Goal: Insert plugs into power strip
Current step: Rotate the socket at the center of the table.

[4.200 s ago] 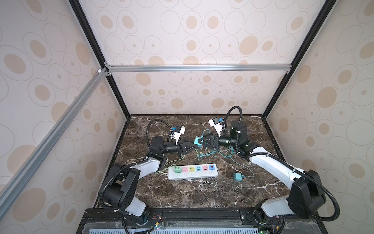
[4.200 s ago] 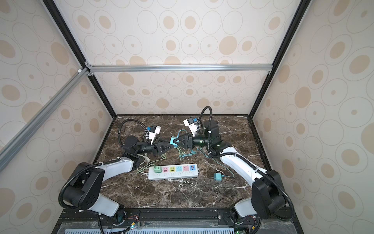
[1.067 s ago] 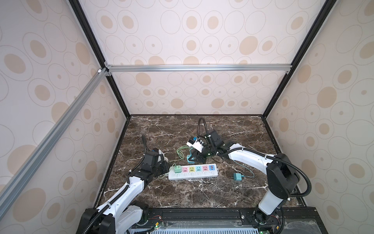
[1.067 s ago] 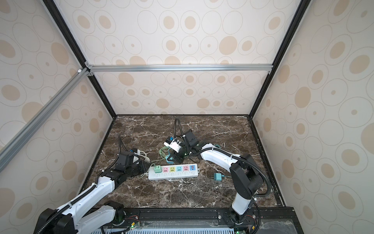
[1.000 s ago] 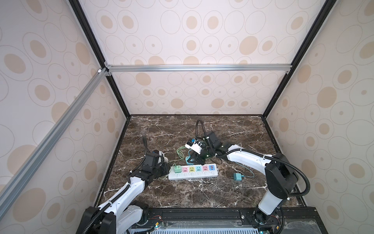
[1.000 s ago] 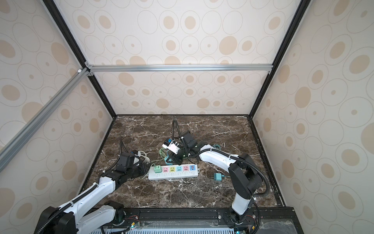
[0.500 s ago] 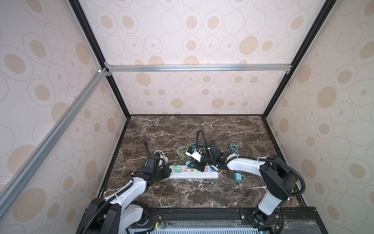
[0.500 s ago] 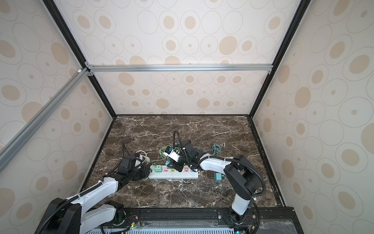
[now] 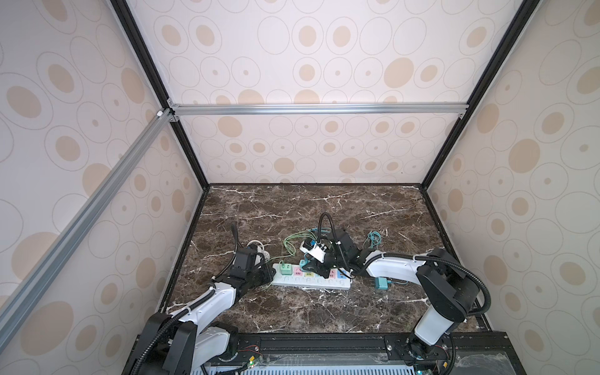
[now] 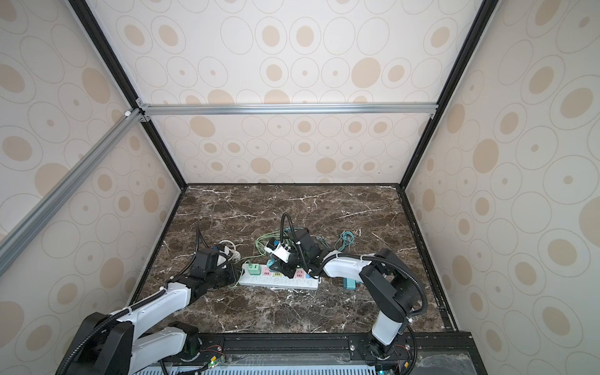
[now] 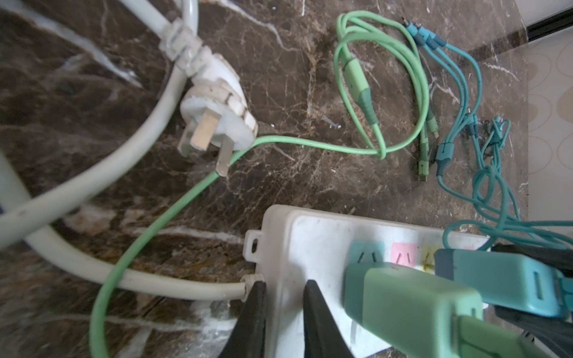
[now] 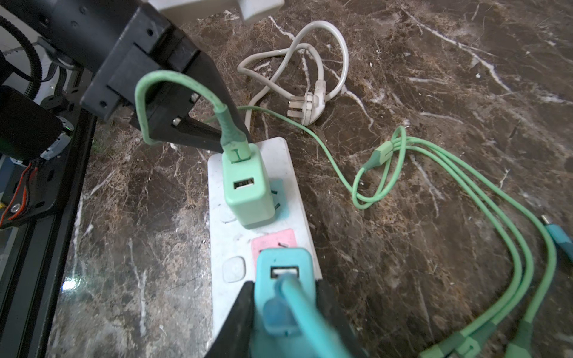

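Note:
The white power strip [image 9: 324,285] lies across the front middle of the marble table in both top views. A mint green plug [image 12: 248,192] stands in its end blue socket, next to my left gripper [image 11: 283,286], which is shut on the strip's cord end [image 11: 316,235]. My right gripper [image 12: 285,283] is shut on a teal-blue plug [image 12: 285,266], holding it just over the yellow socket; its prongs are hidden. Another teal-blue plug [image 9: 382,283] lies on the table right of the strip.
The white plug [image 11: 217,114] with its thick looped cord lies behind the strip's left end. Thin green cables [image 12: 381,167] and teal cables [image 11: 483,173] sprawl behind the strip. Patterned enclosure walls close in the table on three sides.
My right gripper has carried the teal-blue plug forward and down from behind the strip onto its third socket. My left gripper has slid to the strip's left end and closed there.

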